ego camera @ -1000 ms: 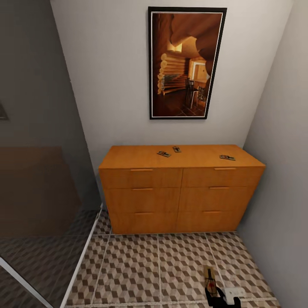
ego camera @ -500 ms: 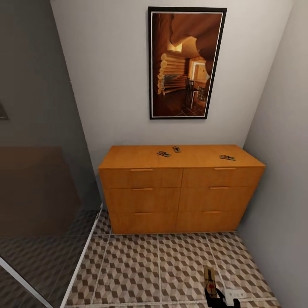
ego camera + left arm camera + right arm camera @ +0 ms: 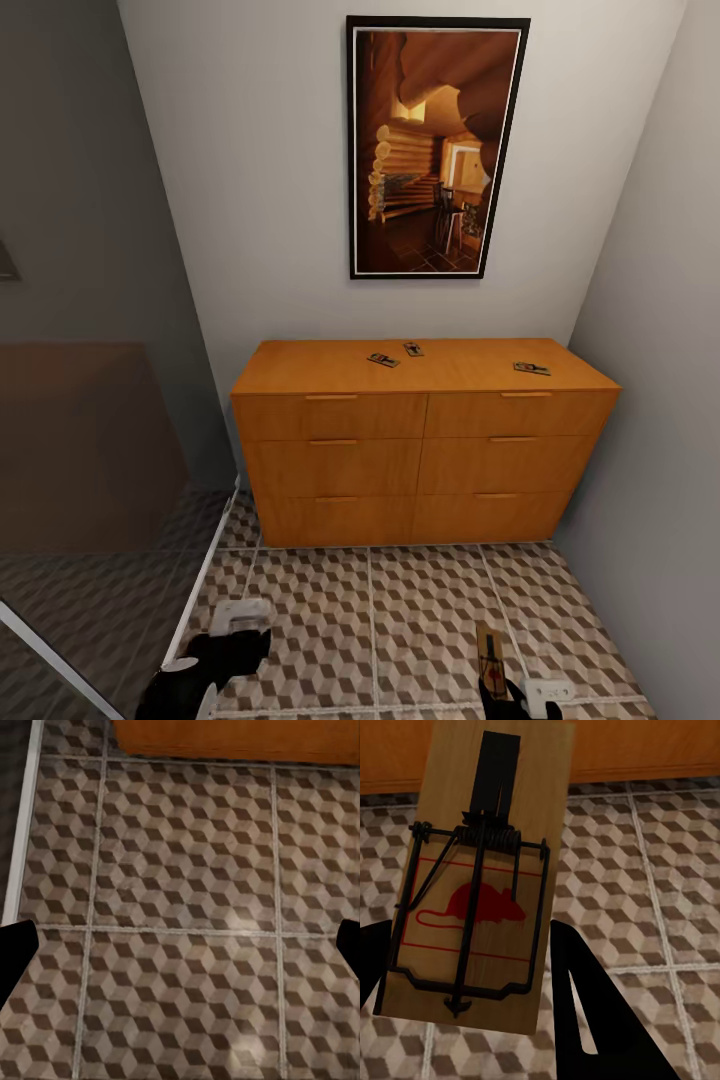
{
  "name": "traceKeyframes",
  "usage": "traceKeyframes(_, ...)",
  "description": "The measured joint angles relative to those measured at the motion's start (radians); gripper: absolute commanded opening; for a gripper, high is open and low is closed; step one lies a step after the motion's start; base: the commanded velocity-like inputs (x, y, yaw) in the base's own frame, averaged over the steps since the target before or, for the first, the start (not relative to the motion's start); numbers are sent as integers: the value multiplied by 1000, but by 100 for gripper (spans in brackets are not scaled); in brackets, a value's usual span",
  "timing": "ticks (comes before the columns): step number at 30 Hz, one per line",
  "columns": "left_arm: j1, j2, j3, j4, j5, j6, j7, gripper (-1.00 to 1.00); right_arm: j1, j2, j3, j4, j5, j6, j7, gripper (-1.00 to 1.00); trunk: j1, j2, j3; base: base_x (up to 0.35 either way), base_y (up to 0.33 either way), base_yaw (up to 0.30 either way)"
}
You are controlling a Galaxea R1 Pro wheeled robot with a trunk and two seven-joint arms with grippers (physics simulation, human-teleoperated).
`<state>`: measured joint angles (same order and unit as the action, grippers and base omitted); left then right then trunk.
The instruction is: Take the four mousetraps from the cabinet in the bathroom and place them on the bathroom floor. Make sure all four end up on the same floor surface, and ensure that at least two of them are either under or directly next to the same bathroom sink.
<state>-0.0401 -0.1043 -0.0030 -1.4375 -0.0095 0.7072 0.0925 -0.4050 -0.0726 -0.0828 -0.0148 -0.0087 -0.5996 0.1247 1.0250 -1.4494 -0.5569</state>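
Note:
The orange-brown cabinet [image 3: 420,450] stands against the back wall. Three mousetraps lie on its top: two near the middle [image 3: 383,360] [image 3: 413,349] and one at the right [image 3: 531,368]. My right gripper [image 3: 500,688] is high over the cube-patterned floor [image 3: 400,610], shut on a fourth mousetrap [image 3: 490,648]. The right wrist view shows that mousetrap [image 3: 480,892] between the black fingers [image 3: 585,1012], with its red mouse print and wire bar facing up. My left gripper [image 3: 238,635] hangs over the floor [image 3: 180,870] to the left. It is open, its fingertips [image 3: 15,952] wide apart and nothing between them.
A dark glass partition [image 3: 90,400] with a white floor rail [image 3: 200,590] closes off the left side. A grey wall [image 3: 660,400] runs close along the right. A framed picture [image 3: 437,147] hangs above the cabinet. Open tiled floor lies between me and the drawers.
My left arm has come into the head view at the bottom left. The right gripper with its mousetrap has stayed near the bottom edge.

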Motion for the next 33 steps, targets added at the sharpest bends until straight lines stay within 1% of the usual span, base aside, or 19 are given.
traceKeyframes(4, -94, -14, -25, -53, 0, 127, -1, 100, 0, 2, 1, 0, 0, 0, 1, -100, 0, 0, 0, 0, 0, 0)
traceKeyframes(7, -196, -27, -34, -66, 0, 220, 0, 100, 0, 2, 1, 0, 0, 0, 3, -100, 0, 0, 0, 0, 0, 0)
traceKeyframes(8, -221, -29, -35, -68, 0, 233, 1, 100, 0, 2, 1, 0, 0, 0, 3, -100, 0, 0, 0, 0, 0, 0)
traceKeyframes(9, -267, -32, -37, -68, 1, 251, 2, 100, 0, 2, 1, 0, 0, 0, 3, -100, 0, 0, 0, 0, 0, 0)
traceKeyframes(11, -323, -34, -39, -64, 2, 264, 3, 100, 0, 2, 1, -1, 0, 0, 3, -100, 0, 0, 0, 0, 0, 0)
traceKeyframes(12, -379, -36, -40, -54, 4, 274, 3, 100, 0, 1, 1, 0, 0, 0, 3, -100, 0, 0, 0, 0, 0, 0)
traceKeyframes(14, -446, -38, -42, -34, 5, 281, 3, 100, 0, 1, 1, -1, 0, 0, 3, -100, 0, 0, 0, 0, 0, 0)
traceKeyframes(15, -507, -40, -42, -8, 6, 286, 4, 100, 0, 1, 1, -1, 0, 0, 3, -100, 0, 0, 0, 0, 0, 0)
traceKeyframes(17, -573, -41, -43, 22, 7, 290, 5, 100, 1, 1, 1, -1, 0, 0, 3, -100, 0, 0, 0, 0, 0, 0)
traceKeyframes(18, -627, -42, -43, 51, 8, 292, 5, 100, 1, 2, 1, -1, 0, 0, 3, -100, 0, 0, 0, 0, 0, 0)
traceKeyframes(20, -685, -43, -43, 81, 9, 294, 5, 100, 1, 2, 1, -1, 0, 0, 3, -100, 0, 0, 0, 0, 0, 0)
traceKeyframes(21, -737, -44, -43, 111, 9, 295, 5, 100, 1, 2, 1, -1, 0, 1, 3, -100, 0, 0, 0, 0, 0, 0)
traceKeyframes(22, -766, -44, -43, 129, 10, 295, 5, 100, 1, 2, 1, -1, 0, 1, 3, -100, 0, 0, 0, 0, 0, 0)
traceKeyframes(23, -816, -45, -43, 166, 10, 296, 5, 100, 1, 2, 1, -1, 0, 2, 4, -100, 0, 0, 0, 0, 0, 0)
traceKeyframes(24, -843, -45, -43, 187, 10, 296, 5, 100, 1, 2, 1, -1, 0, 4, 4, -100, 0, 0, 0, 0, 0, 0)
traceKeyframes(27, -963, -46, -43, 287, 10, 295, 7, 100, 1, 3, 1, -1, 0, 22, 3, -100, 0, 0, 0, 0, 0, 0)
traceKeyframes(29, -1022, -46, -43, 322, 10, 295, 7, 100, 1, 3, 1, -1, 1, 31, 2, -100, 0, 0, 0, 0, 0, 0)
traceKeyframes(31, -1057, -46, -43, 329, 10, 295, 8, 100, 1, 4, 1, -1, 1, 37, 1, -100, 0, 0, 0, 0, 0, 0)
traceKeyframes(33, -1071, -46, -44, 321, 10, 296, 8, 100, 1, 4, 1, -1, 1, 38, 1, -100, 0, 0, 0, 0, 0, 0)
